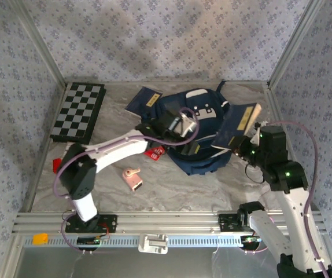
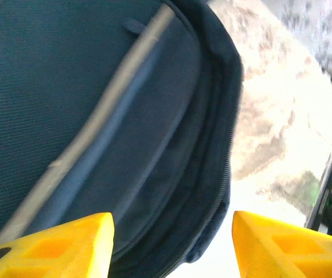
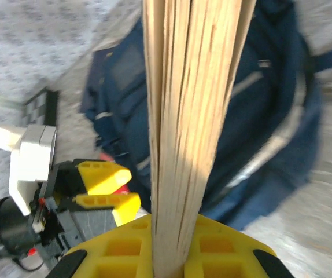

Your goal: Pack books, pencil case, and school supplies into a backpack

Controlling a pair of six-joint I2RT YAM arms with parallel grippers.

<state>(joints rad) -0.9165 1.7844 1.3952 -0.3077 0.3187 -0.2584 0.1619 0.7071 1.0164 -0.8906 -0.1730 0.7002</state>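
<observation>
Navy-blue fabric backpack (image 1: 196, 163) with pale piping lies on the marbled worktop (image 1: 183, 188), toward the middle of its far edge, as the book-loading step appears to be in hand. The right tool (image 3: 174, 243) is clamped on a thick navy paperback book with a yellow title strip (image 1: 236, 130), and the right wrist view shows its page edges pinched upright between the yellow fingers. That book is held at the backpack's right side, toward the worktop's right edge. The left tool (image 2: 172, 225) hovers over the backpack's top with its fingers spread and nothing between them; zipper and seam run just beyond the tips.

A second navy paperback with a yellow strip (image 1: 146, 101) rests against the backpack's far-left side. The small flat red pencil case (image 1: 154, 153) sits just beside the backpack's left flank. The small pale pink gadget (image 1: 132, 177) lies apart from it, nearer the near edge.

Next, by the look of it, the left tool must catch the flap and hold the mouth wide. The right tool can then tilt the book edge-first into the opening; whether that mouth is wide enough cannot be told.
</observation>
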